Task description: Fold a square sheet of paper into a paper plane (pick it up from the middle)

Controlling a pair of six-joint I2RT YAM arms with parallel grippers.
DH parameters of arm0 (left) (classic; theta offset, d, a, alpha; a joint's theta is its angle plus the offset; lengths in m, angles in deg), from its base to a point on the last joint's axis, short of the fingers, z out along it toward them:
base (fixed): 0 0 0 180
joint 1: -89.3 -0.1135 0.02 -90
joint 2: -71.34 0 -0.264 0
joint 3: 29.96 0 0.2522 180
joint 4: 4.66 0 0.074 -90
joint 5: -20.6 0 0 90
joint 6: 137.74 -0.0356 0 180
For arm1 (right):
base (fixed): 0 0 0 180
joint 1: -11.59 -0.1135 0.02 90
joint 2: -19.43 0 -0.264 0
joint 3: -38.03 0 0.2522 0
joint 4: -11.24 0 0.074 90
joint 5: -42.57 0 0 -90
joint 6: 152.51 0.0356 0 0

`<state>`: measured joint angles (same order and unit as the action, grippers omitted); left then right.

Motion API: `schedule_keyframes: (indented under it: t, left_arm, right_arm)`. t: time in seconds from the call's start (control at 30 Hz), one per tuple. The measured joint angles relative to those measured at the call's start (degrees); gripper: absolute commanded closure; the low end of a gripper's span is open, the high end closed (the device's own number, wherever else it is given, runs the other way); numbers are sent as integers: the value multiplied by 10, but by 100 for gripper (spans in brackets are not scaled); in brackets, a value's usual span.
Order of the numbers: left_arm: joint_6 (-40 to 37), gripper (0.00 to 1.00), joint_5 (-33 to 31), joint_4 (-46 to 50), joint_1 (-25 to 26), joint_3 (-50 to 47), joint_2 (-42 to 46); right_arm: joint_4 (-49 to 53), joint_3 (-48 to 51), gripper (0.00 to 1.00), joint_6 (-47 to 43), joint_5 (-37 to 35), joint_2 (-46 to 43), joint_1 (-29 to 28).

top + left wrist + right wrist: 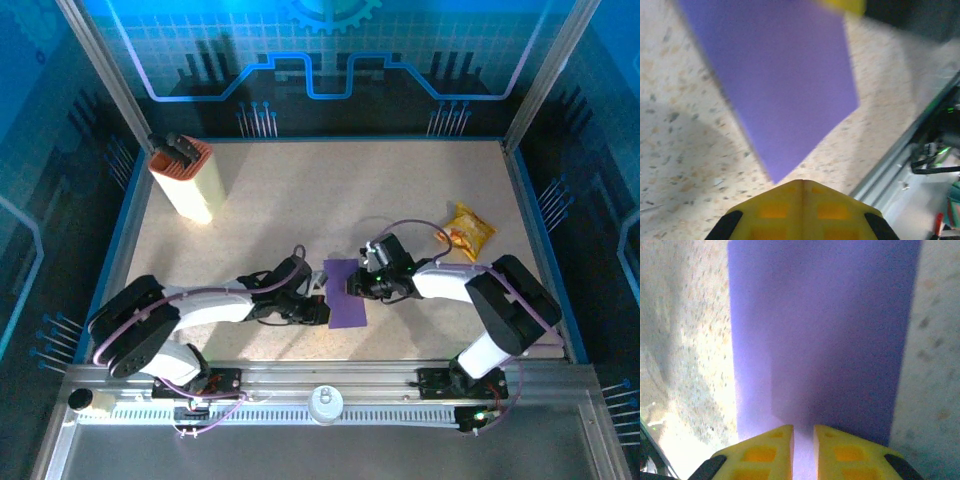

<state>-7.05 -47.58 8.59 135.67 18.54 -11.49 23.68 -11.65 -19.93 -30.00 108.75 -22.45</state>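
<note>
The purple sheet of paper [347, 293] lies flat on the speckled table between my two grippers, as an upright rectangle. My left gripper [318, 300] is at its left edge, shut with nothing between its fingers. In the left wrist view, the closed tips [803, 182] sit just short of a corner of the paper [780, 85]. My right gripper [358, 285] is low over the paper's right side. In the right wrist view, its jaws [803, 432] stand a narrow gap apart over the paper [825, 330], and purple shows through the gap.
A yellow-orange snack packet [468, 231] lies at the right, behind the right arm. A tall cream-and-orange box [185, 178] stands at the back left. A metal rail [320, 385] runs along the near edge, close to the paper's near corner [905, 150].
</note>
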Motion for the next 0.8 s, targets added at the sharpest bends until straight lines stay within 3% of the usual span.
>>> schedule_keyframes:
  t: [0.17,0.3,0.53,0.8]
  left_arm:
    - [19,96,1,-7,-68,40,12]
    - [27,90,14,-10,-118,98,-45]
    - [2,88,20,21,-130,223,-164]
    - [-32,92,21,61,-149,278,-236]
  right_arm:
    - [60,4,54,7,-61,-110,-11]
    - [83,38,41,43,-82,-198,-11]
    - [90,116,40,118,-80,-244,-41]
    - [97,119,49,165,-71,-214,-65]
